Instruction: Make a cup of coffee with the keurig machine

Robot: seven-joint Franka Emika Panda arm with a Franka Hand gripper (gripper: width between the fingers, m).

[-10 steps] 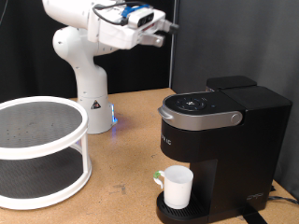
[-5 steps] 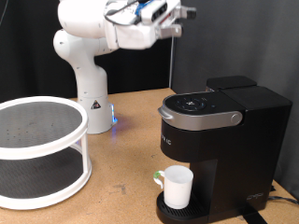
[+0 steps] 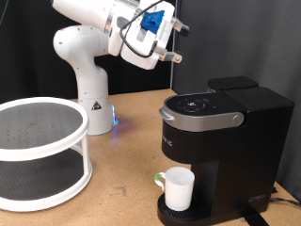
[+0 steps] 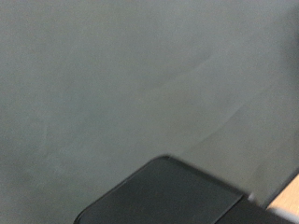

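The keurig machine (image 3: 224, 151) is a black box that stands upright on the brown table (image 3: 132, 151), at the exterior view's right. Its lid is down, with a silver band around the front. A few pale letters run across its front. The cup (image 3: 178, 187) is white and stands upright on the round drip tray, right under the brew head, with its open top facing up. The gripper (image 3: 175, 42) is high in the air, above the machine and well apart from it. Its fingers are spread. A white round rack (image 3: 42, 151) sits at the exterior view's left. The wrist view shows only a grey wall and a dark corner.
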